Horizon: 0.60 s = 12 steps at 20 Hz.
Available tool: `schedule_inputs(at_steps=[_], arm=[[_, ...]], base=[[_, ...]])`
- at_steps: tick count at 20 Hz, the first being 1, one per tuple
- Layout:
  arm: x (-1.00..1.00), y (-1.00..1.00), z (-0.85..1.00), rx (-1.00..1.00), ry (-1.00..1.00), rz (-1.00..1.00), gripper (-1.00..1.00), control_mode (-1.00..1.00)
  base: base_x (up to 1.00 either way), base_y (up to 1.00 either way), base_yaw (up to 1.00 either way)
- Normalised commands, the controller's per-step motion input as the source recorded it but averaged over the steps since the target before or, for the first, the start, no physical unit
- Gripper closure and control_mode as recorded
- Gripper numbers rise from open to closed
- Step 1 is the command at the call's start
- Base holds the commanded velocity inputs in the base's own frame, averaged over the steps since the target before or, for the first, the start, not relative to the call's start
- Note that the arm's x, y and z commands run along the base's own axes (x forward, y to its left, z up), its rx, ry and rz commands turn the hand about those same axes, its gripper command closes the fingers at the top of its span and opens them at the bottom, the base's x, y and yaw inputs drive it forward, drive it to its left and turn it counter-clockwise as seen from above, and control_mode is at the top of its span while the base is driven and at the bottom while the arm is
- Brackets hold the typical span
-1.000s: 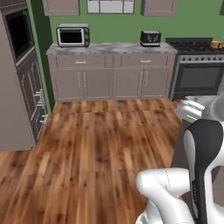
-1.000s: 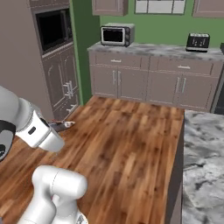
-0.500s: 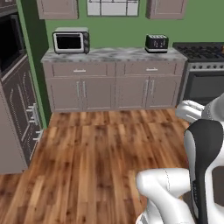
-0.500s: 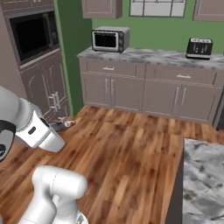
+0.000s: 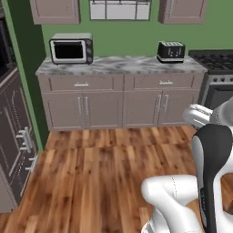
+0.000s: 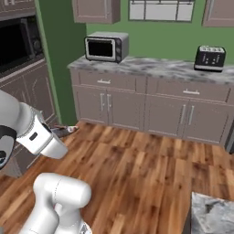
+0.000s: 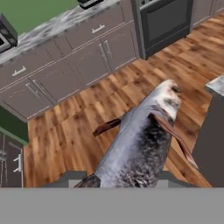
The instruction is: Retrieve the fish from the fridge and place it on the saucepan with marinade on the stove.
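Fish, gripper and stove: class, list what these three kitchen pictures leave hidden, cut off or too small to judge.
- Gripper fingertips: hand view, covered by the fish.
- Fish's tail end: hand view, cut off at the bottom.
- Stove: left base view, cut by the right edge; burners mostly out of frame.
- Fish in the right base view: too small for detail.

microwave (image 5: 70, 48) left on counter (image 5: 118, 65) | toaster (image 5: 171, 51) right on counter | stove (image 5: 217, 68) right of counter | fish (image 7: 140, 146) above floor (image 5: 100, 173)
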Motion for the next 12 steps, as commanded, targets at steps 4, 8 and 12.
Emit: schedule_inputs(at_steps=[4,8,12], arm=[[0.0,0.0,0.0,0.0,0.0,0.0,1.0,1.0],[0.0,0.0,0.0,0.0,0.0,0.0,1.0,1.0],[0.0,0.0,0.0,0.0,0.0,0.0,1.0,1.0]], base=[[1.0,0.0,0.0],[1.0,0.0,0.0],[1.0,0.0,0.0]])
